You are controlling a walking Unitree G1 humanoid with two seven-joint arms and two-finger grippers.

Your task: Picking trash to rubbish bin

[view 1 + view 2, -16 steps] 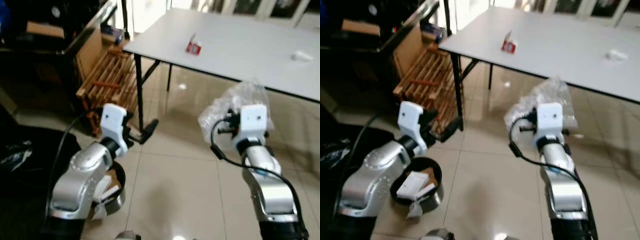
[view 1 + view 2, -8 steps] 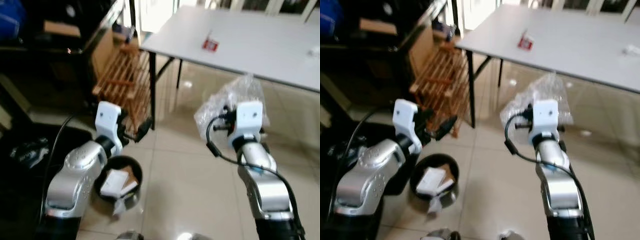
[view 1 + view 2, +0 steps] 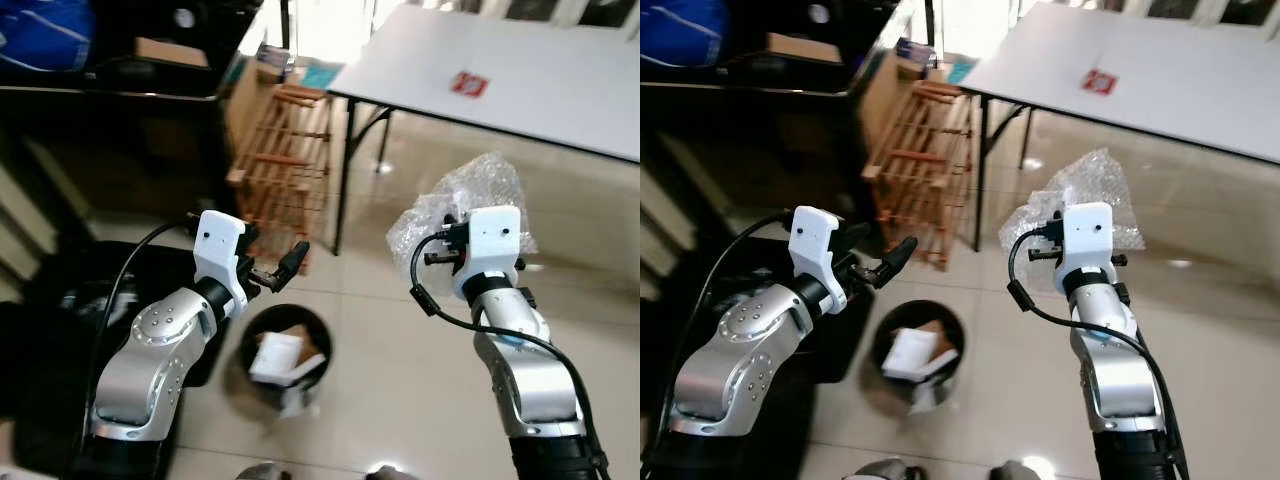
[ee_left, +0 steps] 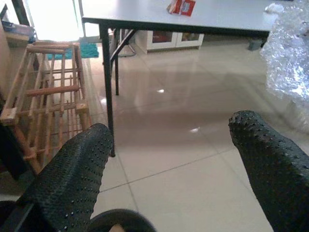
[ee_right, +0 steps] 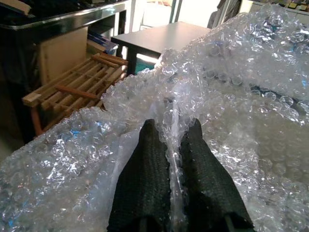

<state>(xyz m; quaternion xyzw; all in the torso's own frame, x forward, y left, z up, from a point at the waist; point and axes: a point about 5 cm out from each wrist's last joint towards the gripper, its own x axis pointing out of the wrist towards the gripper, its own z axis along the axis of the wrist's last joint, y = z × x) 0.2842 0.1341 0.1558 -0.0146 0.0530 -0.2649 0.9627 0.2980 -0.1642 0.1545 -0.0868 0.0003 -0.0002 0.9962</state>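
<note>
A crumpled sheet of clear bubble wrap [image 3: 455, 205] hangs in the air on the right, with my right gripper [image 5: 169, 147] shut on a fold of it. Below and to the left, a round black rubbish bin [image 3: 286, 352] stands on the tiled floor, with white paper and cardboard scraps inside. My left gripper [image 3: 285, 268] is held well above the bin, open and holding nothing; its two black fingers [image 4: 72, 179] stand wide apart in the left wrist view.
A white folding table [image 3: 520, 80] with a small red packet [image 3: 467, 83] stands ahead on the right. A wooden slatted rack [image 3: 283, 165] leans beside its black leg [image 3: 345, 170]. Dark furniture and a black mass [image 3: 60, 300] lie on the left.
The camera has swung left and toward the bin, which now sits between my arms. My right gripper still holds the bubble wrap; the left stays open.
</note>
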